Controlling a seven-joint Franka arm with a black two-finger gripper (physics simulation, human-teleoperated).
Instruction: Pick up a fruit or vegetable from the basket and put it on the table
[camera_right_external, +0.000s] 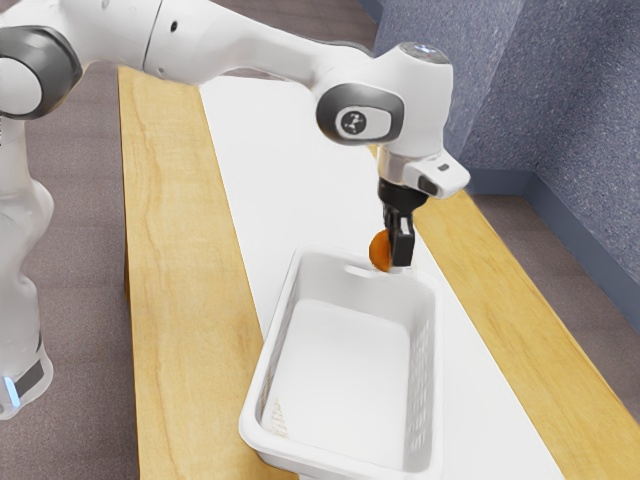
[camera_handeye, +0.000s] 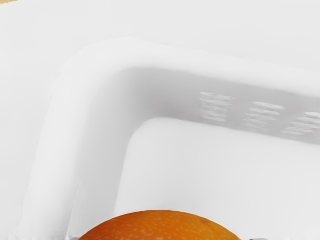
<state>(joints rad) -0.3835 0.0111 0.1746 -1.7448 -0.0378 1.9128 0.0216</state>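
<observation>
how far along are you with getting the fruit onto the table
The pick looks done: the orange is off the basket's floor, up by its far rim in the exterior view. In hand: my pincer appears closed on it. Left: take it well clear of the rim, lower it to the table and let go.
</observation>
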